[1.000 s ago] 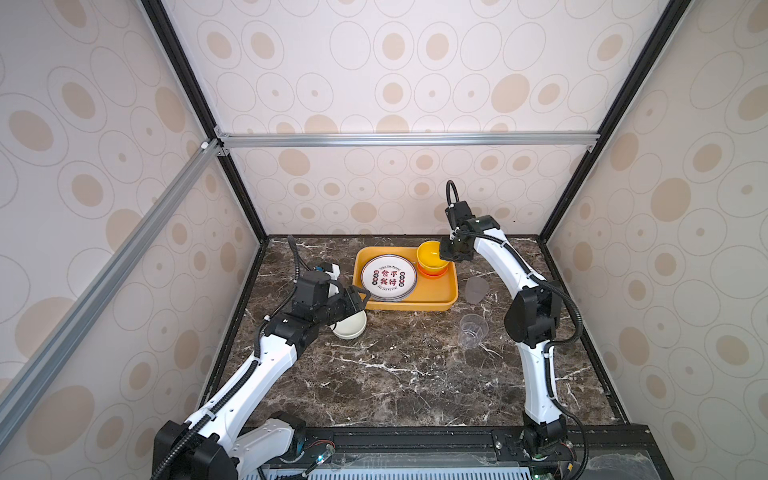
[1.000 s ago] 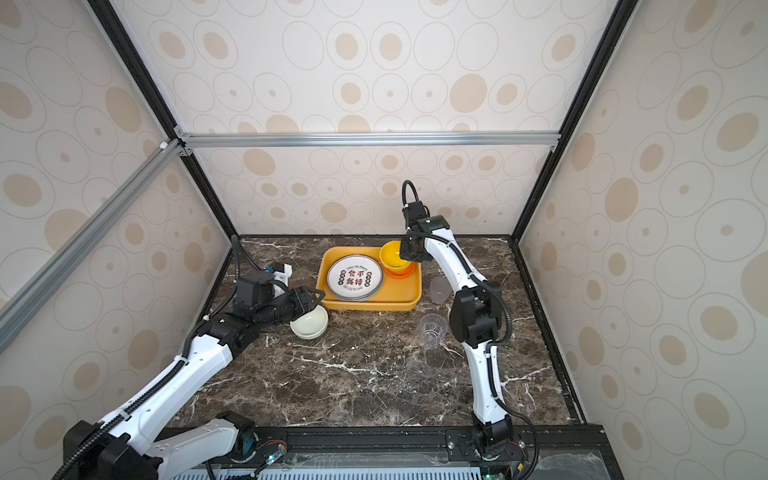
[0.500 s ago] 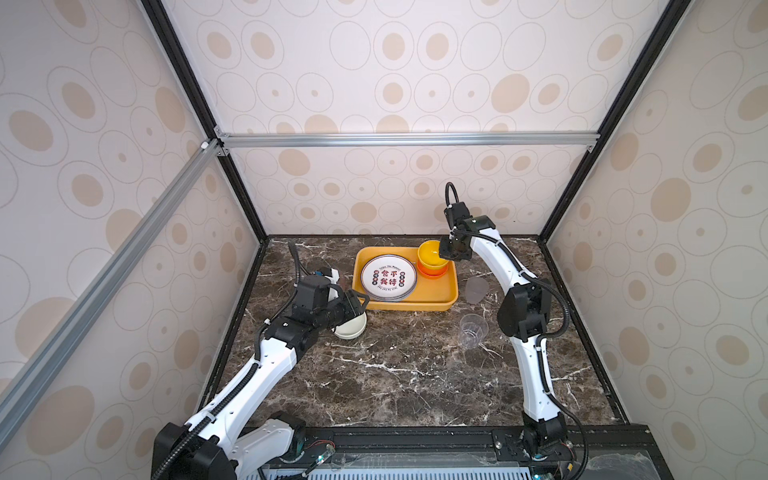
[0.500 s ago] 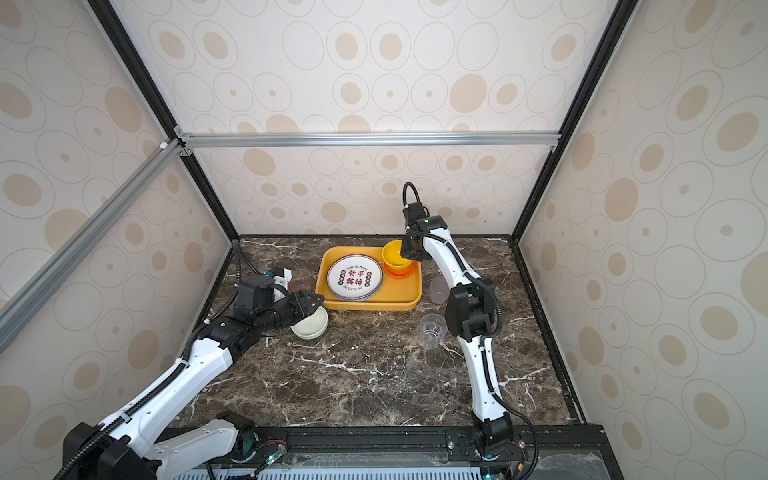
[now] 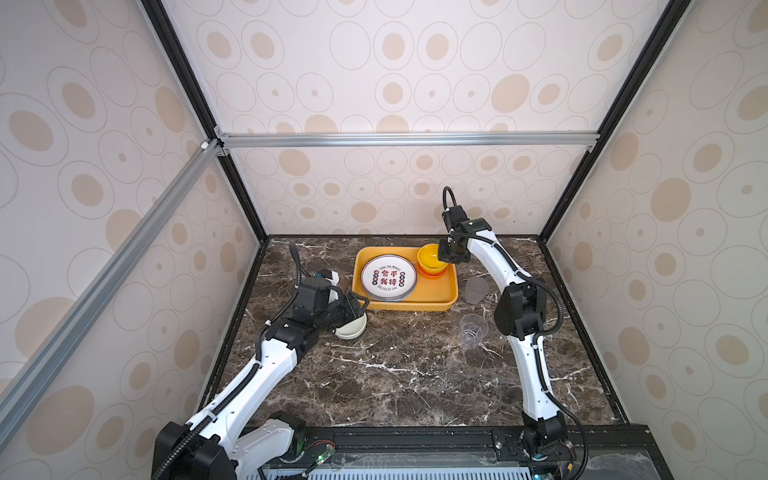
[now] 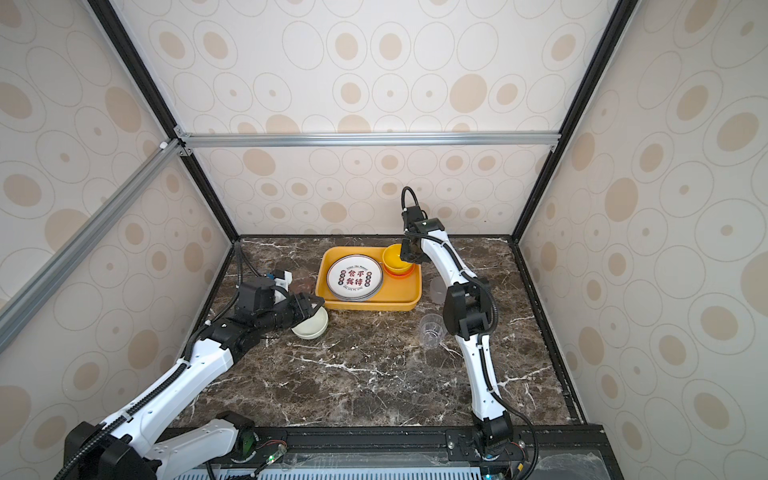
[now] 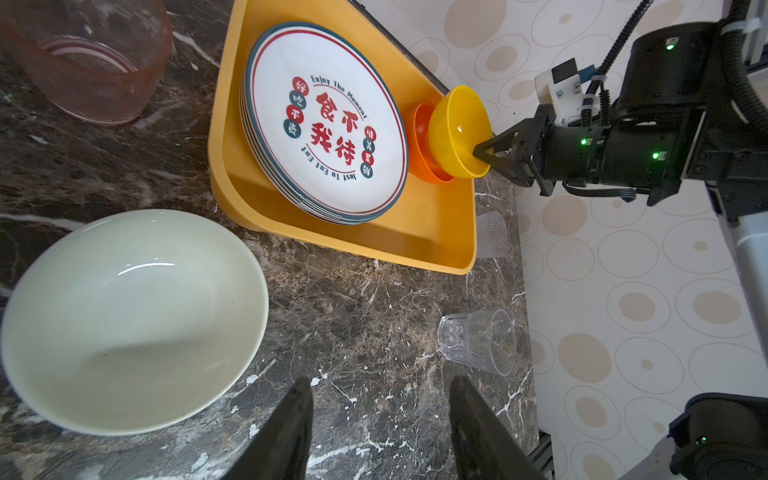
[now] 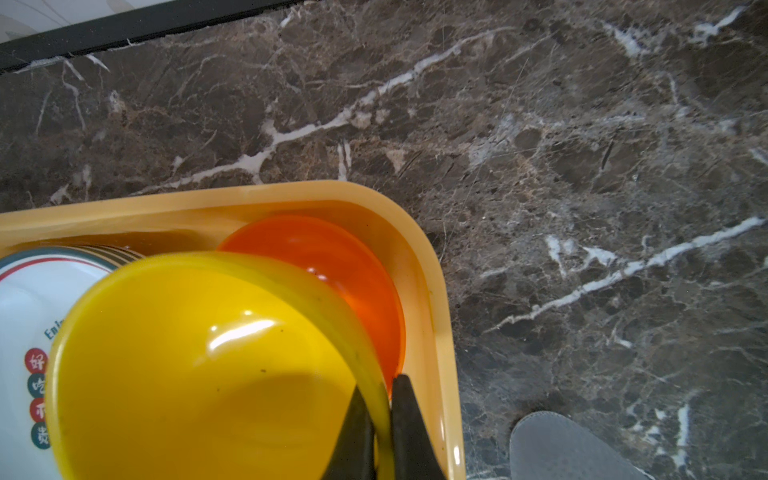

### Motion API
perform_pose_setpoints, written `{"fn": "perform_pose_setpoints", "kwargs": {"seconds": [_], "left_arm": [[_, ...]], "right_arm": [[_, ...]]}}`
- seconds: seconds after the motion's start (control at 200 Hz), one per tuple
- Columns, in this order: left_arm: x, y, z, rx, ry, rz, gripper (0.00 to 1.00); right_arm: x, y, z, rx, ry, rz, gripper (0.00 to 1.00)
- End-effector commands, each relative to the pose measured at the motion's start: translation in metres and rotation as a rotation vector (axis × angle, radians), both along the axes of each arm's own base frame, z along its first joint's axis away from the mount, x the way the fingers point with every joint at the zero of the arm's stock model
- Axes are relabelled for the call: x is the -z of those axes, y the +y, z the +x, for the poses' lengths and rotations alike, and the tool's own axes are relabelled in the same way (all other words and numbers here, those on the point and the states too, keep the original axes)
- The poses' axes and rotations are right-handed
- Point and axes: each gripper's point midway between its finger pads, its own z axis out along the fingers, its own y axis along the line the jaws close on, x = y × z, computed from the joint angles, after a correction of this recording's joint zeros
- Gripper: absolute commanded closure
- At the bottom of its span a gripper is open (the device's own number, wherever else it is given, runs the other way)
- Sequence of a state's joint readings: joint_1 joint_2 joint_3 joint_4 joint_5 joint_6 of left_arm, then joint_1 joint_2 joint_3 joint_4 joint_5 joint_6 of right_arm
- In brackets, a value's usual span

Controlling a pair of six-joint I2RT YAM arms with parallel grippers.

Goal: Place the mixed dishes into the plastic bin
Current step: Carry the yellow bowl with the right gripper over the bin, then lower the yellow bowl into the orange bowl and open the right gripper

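The yellow plastic bin [image 5: 405, 306] [image 6: 370, 304] stands at the back of the marble table and holds a stack of white plates [image 5: 388, 277] [image 7: 328, 137] and an orange bowl [image 5: 432, 272] [image 8: 332, 257]. My right gripper [image 8: 380, 399] [image 5: 444, 255] is shut on the rim of a yellow bowl [image 5: 430, 254] [image 8: 199, 365], which is tilted just over the orange bowl. My left gripper [image 7: 380, 386] [image 5: 359, 305] is open with nothing between its fingers, just beside a cream bowl [image 5: 353, 329] [image 7: 129, 316] on the table left of the bin.
A clear cup [image 5: 472, 330] [image 7: 478, 340] stands right of the bin's front. A grey cup [image 5: 476, 290] [image 8: 565, 449] lies beside the bin's right wall. A pink cup [image 7: 95, 62] [image 6: 301, 284] lies left of the bin behind my left gripper. Enclosure walls ring the table.
The right arm's elbow has swung slightly to the left; the yellow bowl stays over the orange bowl. The left gripper has barely shifted beside the cream bowl.
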State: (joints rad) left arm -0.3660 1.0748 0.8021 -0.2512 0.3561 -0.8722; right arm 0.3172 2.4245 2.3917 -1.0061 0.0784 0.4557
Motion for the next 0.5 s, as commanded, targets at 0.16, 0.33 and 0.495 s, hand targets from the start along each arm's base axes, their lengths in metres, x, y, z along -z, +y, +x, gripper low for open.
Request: {"fn": "perform_pose_setpoints", "kwargs": {"seconds": [0.16,0.33,0.495], "left_arm": [[-0.003,0.002,-0.002,-0.013,-0.008,-0.007,0.47],[-0.002,0.002,-0.002,-0.016,-0.007,-0.004,0.47],[0.0,0.002,-0.002,-0.014,-0.002,-0.002,0.47]], "right_arm": [[0.004,-0.002,0.011,0.019,-0.014,-0.006,0.94],[0.009,-0.001,0.012,0.02,-0.011,-0.006,0.93],[0.012,-0.001,0.012,0.023,-0.003,-0.007,0.86]]}}
